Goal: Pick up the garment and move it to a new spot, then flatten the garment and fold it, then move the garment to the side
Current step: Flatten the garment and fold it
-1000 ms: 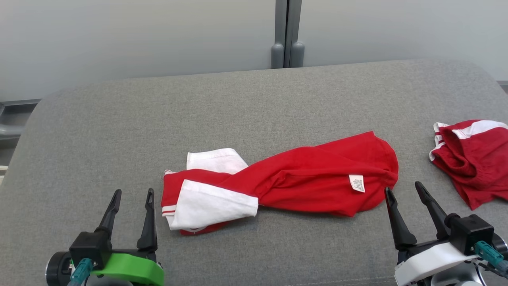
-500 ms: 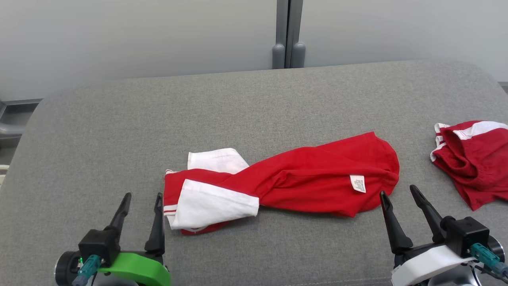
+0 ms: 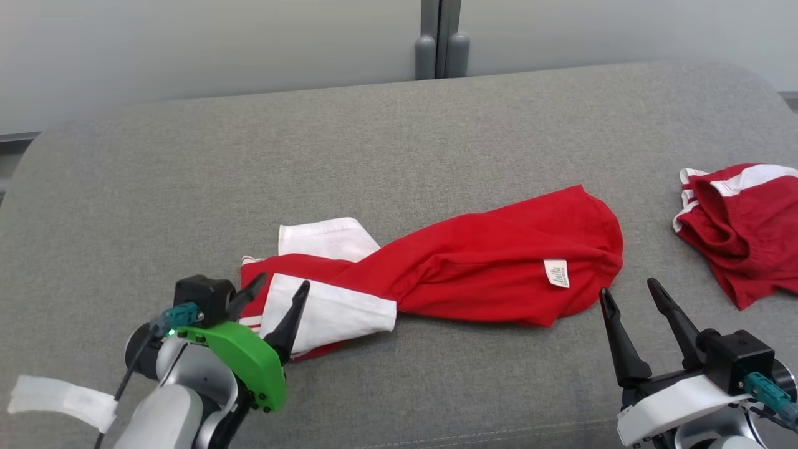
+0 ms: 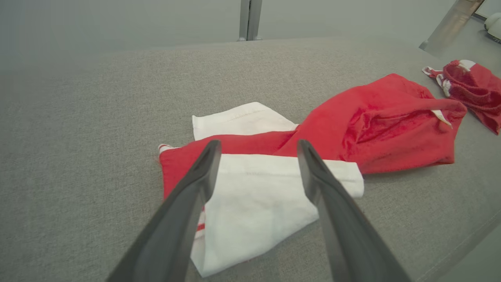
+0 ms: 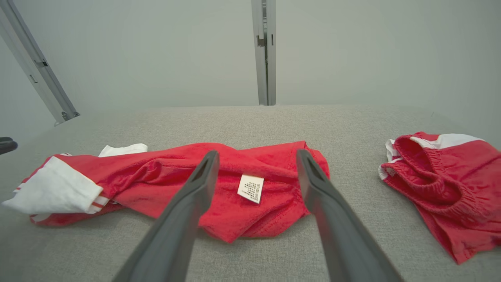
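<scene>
Head view: left pincer (image 3: 283,282) wide, angled over the garment (image 3: 474,268); right pincer (image 3: 628,287) wide, just beside it.

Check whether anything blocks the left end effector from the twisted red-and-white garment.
Nothing visible does. The open left end effector hangs over the white end of the garment; the other red garment lies apart at the right.

Left gripper (image 3: 280,288): green-collared wrist, fingers (image 4: 184,211) spread wide, angled up and rightward. Right gripper (image 3: 628,290): white-collared wrist, fingers spread wide, pointing up and leftward.
</scene>
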